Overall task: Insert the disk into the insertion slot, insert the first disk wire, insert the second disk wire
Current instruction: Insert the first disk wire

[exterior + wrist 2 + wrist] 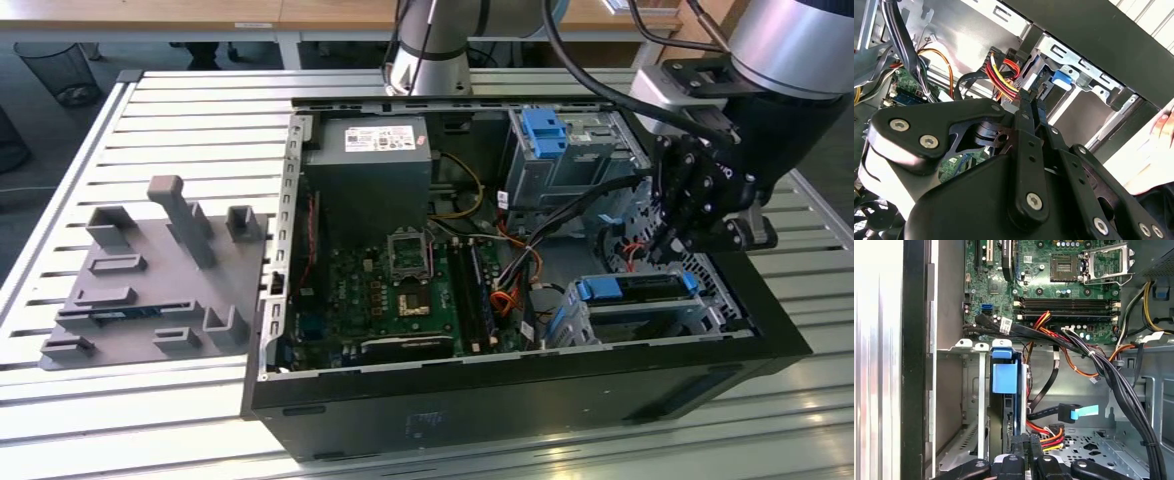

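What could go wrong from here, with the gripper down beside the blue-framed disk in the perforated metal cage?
1. The black gripper hangs right by the red, yellow and orange wire bundle, next to the silver-grey disk in its bright blue carrier; those wires could get pinched or tugged.
2. The thick black cable bundle crosses the case close to the silver perforated sheet-metal insertion slot; the arm could snag it moving around.

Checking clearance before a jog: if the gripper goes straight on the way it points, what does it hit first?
Most likely the red-and-yellow wire bundle, close ahead of the gripper, beside the end of the disk in the insertion slot. Depth is hard to judge.
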Controlling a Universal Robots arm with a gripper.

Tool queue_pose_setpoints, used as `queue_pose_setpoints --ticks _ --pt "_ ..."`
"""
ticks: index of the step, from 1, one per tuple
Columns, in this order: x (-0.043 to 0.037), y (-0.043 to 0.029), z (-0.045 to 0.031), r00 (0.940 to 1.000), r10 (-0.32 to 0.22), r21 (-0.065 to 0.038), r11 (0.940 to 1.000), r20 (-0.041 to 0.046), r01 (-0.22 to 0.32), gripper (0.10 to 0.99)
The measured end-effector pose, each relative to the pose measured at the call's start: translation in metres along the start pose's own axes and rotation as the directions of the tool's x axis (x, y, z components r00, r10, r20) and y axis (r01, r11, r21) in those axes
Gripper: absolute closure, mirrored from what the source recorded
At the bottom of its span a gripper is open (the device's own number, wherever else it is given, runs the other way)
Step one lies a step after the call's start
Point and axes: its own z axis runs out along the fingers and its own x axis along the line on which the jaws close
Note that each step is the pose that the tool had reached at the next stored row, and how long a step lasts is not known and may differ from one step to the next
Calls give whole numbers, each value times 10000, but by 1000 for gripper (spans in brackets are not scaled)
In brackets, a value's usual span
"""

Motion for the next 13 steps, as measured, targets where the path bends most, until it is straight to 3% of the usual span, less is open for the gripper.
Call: queue_pose_setpoints --ticks 13 --pt "42 10 16 10000 -1 101 9999 0 1 922"
